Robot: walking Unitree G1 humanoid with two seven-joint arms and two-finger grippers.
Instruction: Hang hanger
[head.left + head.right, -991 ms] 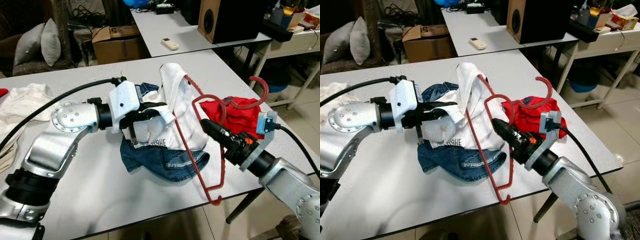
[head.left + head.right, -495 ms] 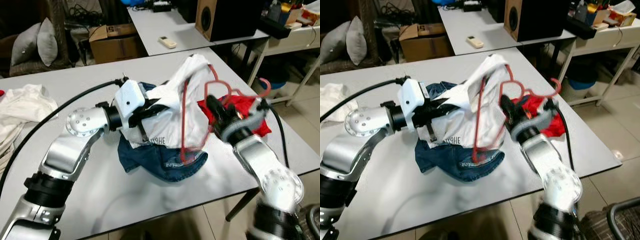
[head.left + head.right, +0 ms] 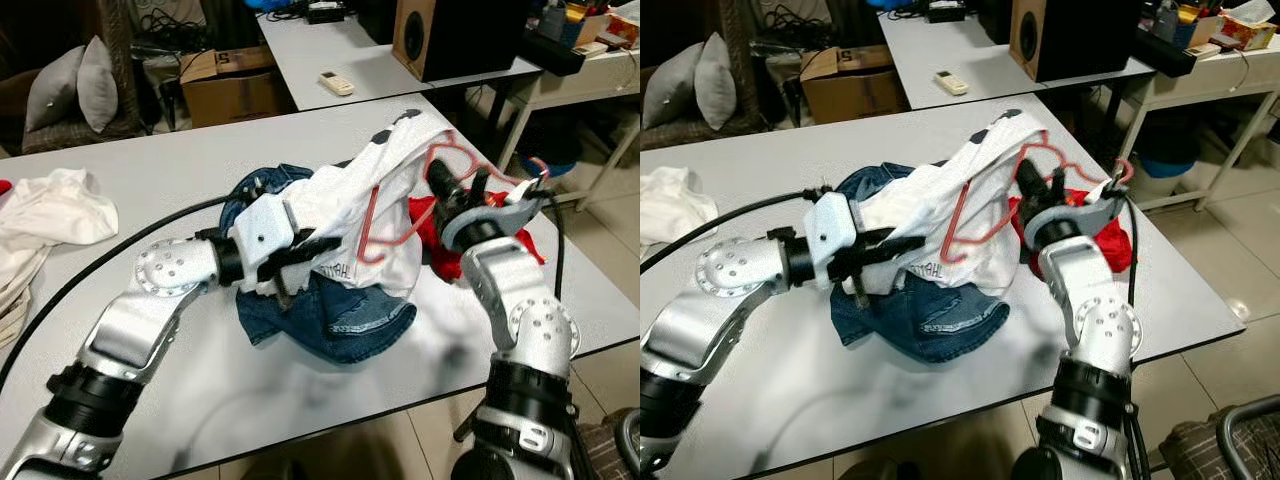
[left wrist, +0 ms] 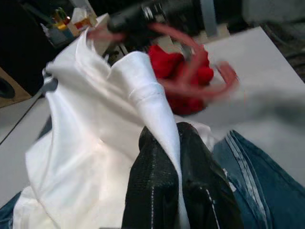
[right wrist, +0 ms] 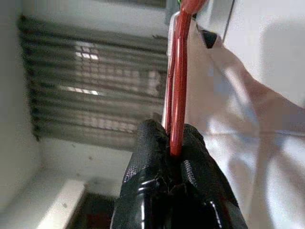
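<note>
The red hanger (image 3: 400, 215) sits partly inside the white shirt (image 3: 370, 195), raised above the grey table (image 3: 150, 170) centre. The right gripper (image 5: 174, 143) clenches its wire; the left gripper (image 4: 174, 157) pinches the shirt's hem. Jeans (image 3: 330, 320) lie beneath, a red cloth (image 3: 440, 235) at three o'clock near the table edge, white cloth (image 3: 50, 210) at nine.

Even, soft indoor light falls across the grey worktop (image 3: 150, 180), with only a faint shadow under the arms in the lower middle of both eye views, which are fairly sharp. In the left wrist view the red hanger (image 4: 200, 81) is smeared by blur. The right wrist view is brighter on its right side, dimmer at left.
</note>
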